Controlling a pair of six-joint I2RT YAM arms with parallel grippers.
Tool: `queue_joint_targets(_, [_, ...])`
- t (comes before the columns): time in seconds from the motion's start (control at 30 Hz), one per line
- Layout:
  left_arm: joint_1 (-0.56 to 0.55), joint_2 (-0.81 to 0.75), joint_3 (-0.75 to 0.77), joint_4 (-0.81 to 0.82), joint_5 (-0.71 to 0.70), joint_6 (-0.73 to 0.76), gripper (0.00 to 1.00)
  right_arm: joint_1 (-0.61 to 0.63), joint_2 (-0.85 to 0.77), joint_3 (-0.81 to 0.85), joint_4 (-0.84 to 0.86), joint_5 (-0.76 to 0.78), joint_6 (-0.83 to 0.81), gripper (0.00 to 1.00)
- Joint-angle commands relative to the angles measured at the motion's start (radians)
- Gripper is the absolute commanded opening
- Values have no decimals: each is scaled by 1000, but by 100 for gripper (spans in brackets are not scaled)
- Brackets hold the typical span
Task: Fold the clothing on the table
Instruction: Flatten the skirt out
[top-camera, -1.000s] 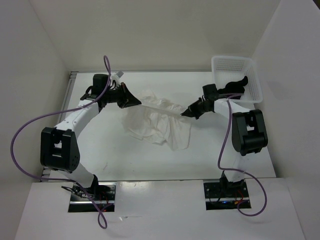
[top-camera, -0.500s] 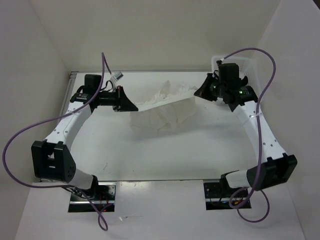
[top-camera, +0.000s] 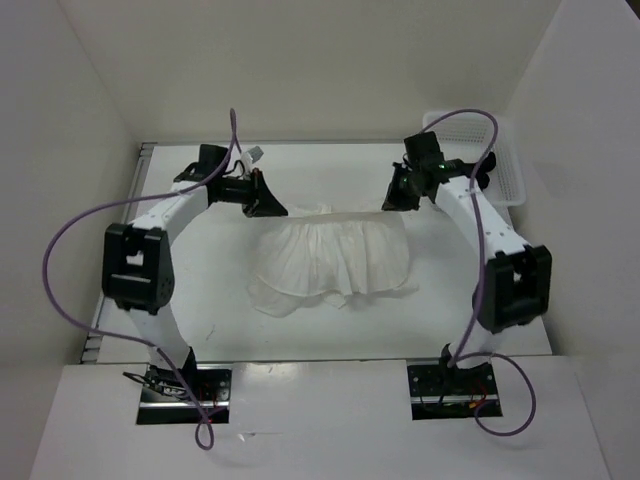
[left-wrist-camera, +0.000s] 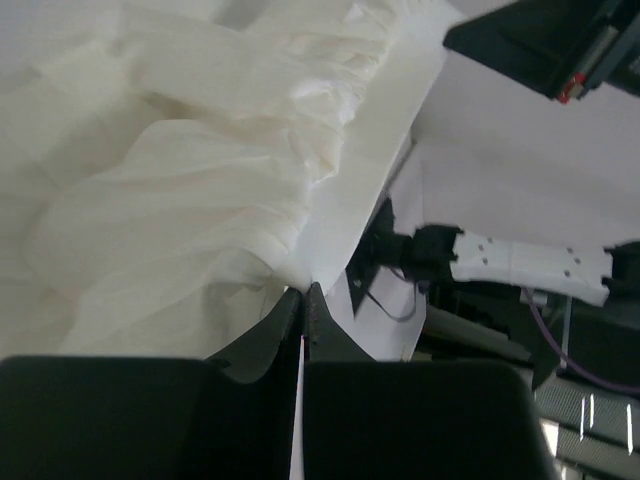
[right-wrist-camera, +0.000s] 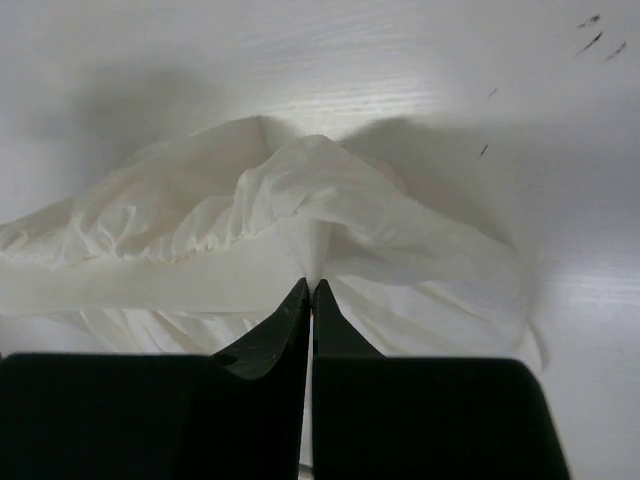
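On the left side of the bench (top-camera: 200, 310), the left arm (top-camera: 135, 270) rises from its base to a high elbow. It then reaches away towards the far edge and bends inward, so its wrist points to the right. The left gripper (top-camera: 270, 207) is pinched tight on the upper left corner of the clothing (top-camera: 335, 258). In its wrist view the gripper (left-wrist-camera: 303, 300) has its jaws together with a thin fold of the white fabric (left-wrist-camera: 190, 200) caught between them.

The garment spans the middle of the bench between the two grippers. Its top edge is drawn fairly straight and the gathered, wrinkly body fans out towards the near side. The lower hem seems to lie on the bench, though from above I can't be sure how much is lifted.

The right gripper (top-camera: 393, 198) is clamped on the upper right corner. From the wrist, the closed gripper (right-wrist-camera: 310, 297) bites a puckered ridge of cloth (right-wrist-camera: 300, 215). The right arm (top-camera: 505, 285) mirrors the left, with its elbow near and its forearm slanting to the far side. A white mesh basket (top-camera: 508, 170) sits just beyond it in the far right corner.
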Motion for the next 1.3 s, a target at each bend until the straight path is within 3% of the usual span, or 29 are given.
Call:
queue_joint_targets(0.0, [17, 205, 205, 74, -55, -36, 0, -59, 171, 147, 113, 59, 15, 1])
queue_joint_targets(0.07, [17, 287, 340, 74, -65, -59, 0, -79, 255, 335, 93, 59, 4, 1])
queue_joint_targets(0.1, [31, 365, 502, 40, -65, -59, 0, -79, 330, 410, 79, 59, -20, 1])
queue_joint_targets(0.2, [66, 521, 786, -43, -65, -98, 0, -90, 509, 800, -60, 83, -62, 1])
queue_joint_targets(0.23, [77, 563, 1007, -66, -56, -130, 0, -103, 562, 1059, -111, 83, -62, 1])
queue_joint_targets(0.27, [88, 607, 1137, -113, -55, -152, 0, -125, 616, 1198, -208, 83, -62, 1])
queue_joint_targets(0.3, [112, 615, 1179, -24, -39, -187, 0, -137, 674, 1333, -209, 39, -62, 1])
queue_joint_targets(0.33, [126, 594, 1115, 64, -28, -300, 0, -156, 638, 1292, -143, 20, -50, 0])
queue_joint_targets(0.4, [158, 594, 1170, 77, -28, -289, 0, -177, 638, 1356, -149, -10, -50, 0])
queue_joint_targets(0.57, [178, 606, 1192, -95, -74, -125, 0, -220, 589, 1257, -160, -46, -73, 0])
queue_joint_targets(0.67, [178, 619, 1078, -126, -74, -71, 0, -220, 611, 1174, -203, -46, -64, 0])
queue_joint_targets(0.7, [168, 599, 1019, -126, -92, -60, 0, -209, 612, 1143, -215, -46, -64, 0])
queue_joint_targets(0.77, [168, 530, 757, -22, -140, -60, 0, -197, 607, 1050, -216, -17, -53, 0])
queue_joint_targets(0.83, [168, 473, 502, 88, -140, -77, 0, -188, 529, 811, -98, -17, -53, 0])
queue_joint_targets(0.87, [168, 459, 433, 112, -149, -86, 0, -188, 497, 641, -56, -17, -38, 0])
queue_joint_targets(0.97, [158, 401, 207, 155, -160, -74, 0, -188, 393, 388, 1, -42, -28, 0])
queue_joint_targets(1.13, [138, 269, -49, 181, -200, -60, 0, -140, 203, 38, 21, -43, -18, 0])
queue_joint_targets(1.27, [119, 206, -204, 210, -188, -78, 0, -99, 116, -139, 21, -69, 21, 0])
